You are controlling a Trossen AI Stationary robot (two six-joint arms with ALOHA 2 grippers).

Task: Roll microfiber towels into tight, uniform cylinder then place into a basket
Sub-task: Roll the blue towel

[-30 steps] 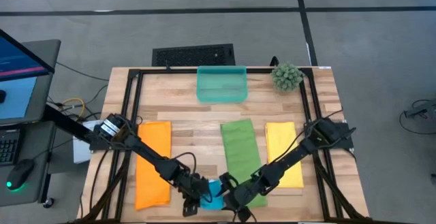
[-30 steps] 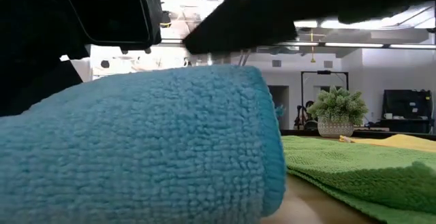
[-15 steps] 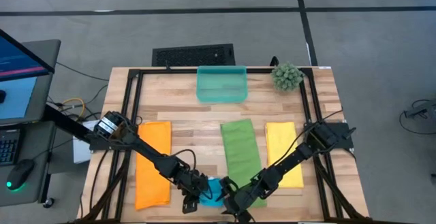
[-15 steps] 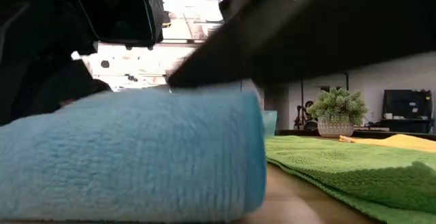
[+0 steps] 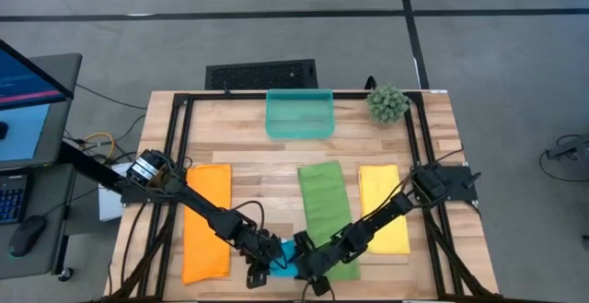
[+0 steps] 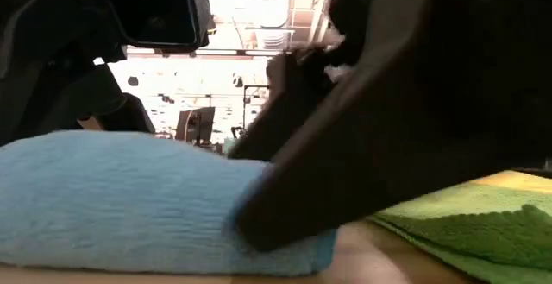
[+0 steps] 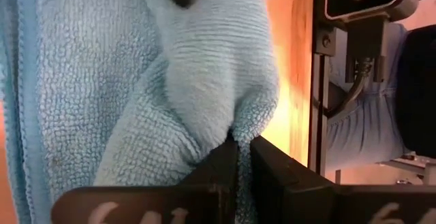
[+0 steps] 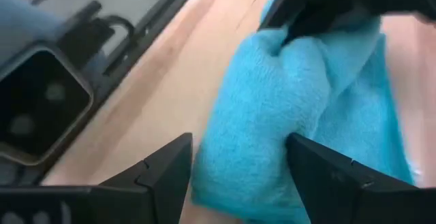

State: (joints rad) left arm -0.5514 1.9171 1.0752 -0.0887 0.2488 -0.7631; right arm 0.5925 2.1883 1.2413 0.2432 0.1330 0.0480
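The bright blue towel (image 5: 287, 255), bunched into a loose roll, lies on the wood at the table's near edge. My left gripper (image 7: 244, 157) is at its left side, shut on a fold of it. My right gripper (image 8: 235, 176) is open at the towel's right end (image 8: 272, 122), one finger on either side of it. In the low view a dark finger (image 6: 345, 180) of the right gripper lies in front of that end. The orange towel (image 5: 206, 222), green towel (image 5: 326, 213) and yellow towel (image 5: 384, 206) lie flat. The teal basket (image 5: 299, 114) stands at the far edge. My left gripper pinches a bunched fold of the blue towel (image 7: 221, 125) between its two fingers, which slant down from the table's left. The towel rests on the table; how many layers are in the pinch cannot be told. My right gripper's open fingers straddle the towel's right end (image 8: 225, 183), slanting down from the right; I cannot tell whether they touch it.
A spiky green plant ball (image 5: 387, 104) sits at the far right corner beside the basket. A black frame (image 5: 179, 156) runs around the work area. Bare wood shows between the orange and green towels. The right arm crosses over the green towel's near end.
My right gripper has come down and toward the table's left, onto the blue towel's right end, staying open. In the low view the blue towel stands lower and flatter than a second ago.
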